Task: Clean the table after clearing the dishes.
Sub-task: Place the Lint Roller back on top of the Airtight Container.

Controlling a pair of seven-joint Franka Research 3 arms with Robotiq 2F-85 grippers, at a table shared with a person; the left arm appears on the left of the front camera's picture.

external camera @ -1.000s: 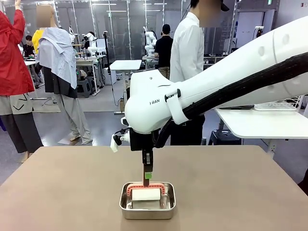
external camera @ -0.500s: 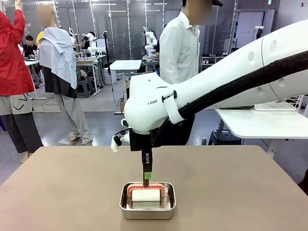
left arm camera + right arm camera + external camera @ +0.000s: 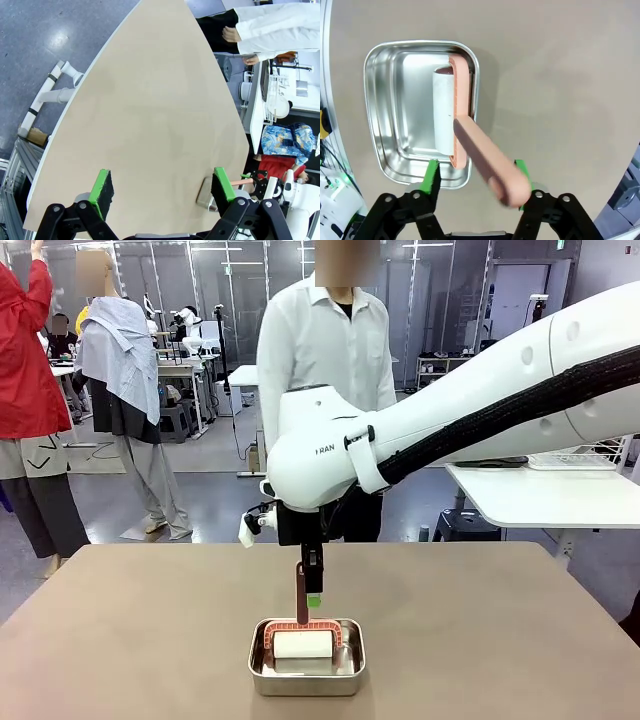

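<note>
Where the pan sits: a small rectangular steel pan (image 3: 306, 658) rests on the table (image 3: 120, 640) near the robot's edge, about mid-width, with bare taupe top on every side of it.
Pan contents: a lint roller (image 3: 451, 120) lies inside, its white roll (image 3: 304, 644) along the pan floor and a salmon-pink frame arching over the roll.
Roller handle: the pink handle (image 3: 490, 162) rises out of the pan, upright in the front view; from the right wrist camera it slants up toward the lens and looks blurred at its rounded tip.
Pan interior: apart from the roller, the shiny floor and walls are bare.
Right gripper (image 3: 477, 172): poised straight above the pan, pointing down; its green pads stand apart on either side of the handle, with a gap showing on the one side and the handle very near the other pad, so nothing is clamped.
Left gripper (image 3: 162, 187): jaws spread wide over bare table top, nothing between the pads; the pan's corner (image 3: 205, 194) shows just beside one pad.
Table: plain matte surface carrying the pan and roller.
Person (image 3: 325, 350): in a white shirt, standing at the far side behind the right arm.
</note>
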